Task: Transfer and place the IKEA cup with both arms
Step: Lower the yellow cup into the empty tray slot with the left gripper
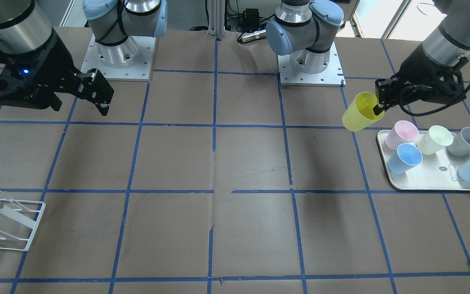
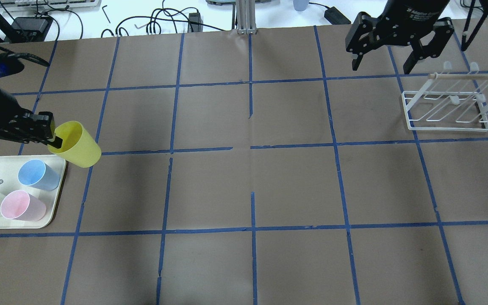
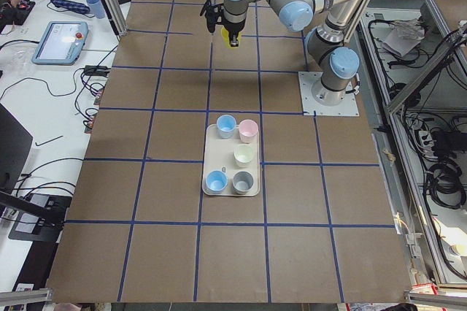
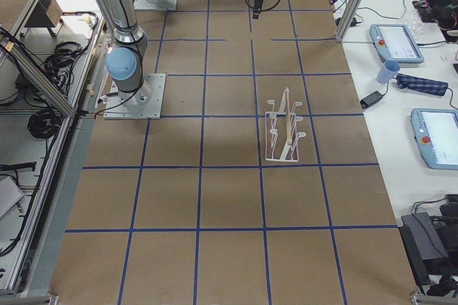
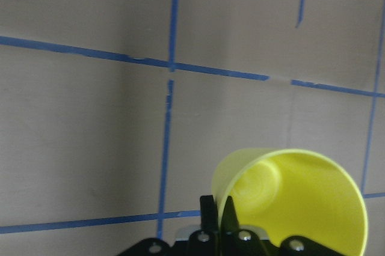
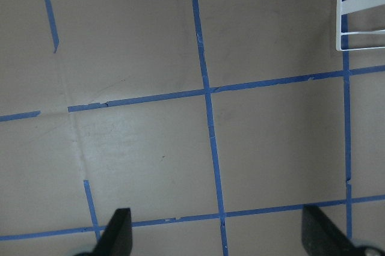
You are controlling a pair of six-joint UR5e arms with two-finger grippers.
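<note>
The bright yellow IKEA cup (image 1: 359, 112) hangs tilted in the air just beside the tray's corner, its mouth toward the gripper. My left gripper (image 1: 380, 107) is shut on its rim, one finger inside and one outside. The cup also shows in the overhead view (image 2: 79, 146) and in the left wrist view (image 5: 295, 202). My right gripper (image 2: 381, 67) is open and empty, raised above the table near the white rack (image 2: 451, 106). In the right wrist view its fingertips (image 6: 114, 235) stand wide apart over bare table.
A cream tray (image 1: 422, 183) holds a pink cup (image 1: 401, 134), a pale cream cup (image 1: 435, 139), a grey cup (image 1: 468, 141) and two light blue cups (image 1: 404, 158). The wire rack (image 1: 2, 220) with a wooden rod stands at the table's other end.
</note>
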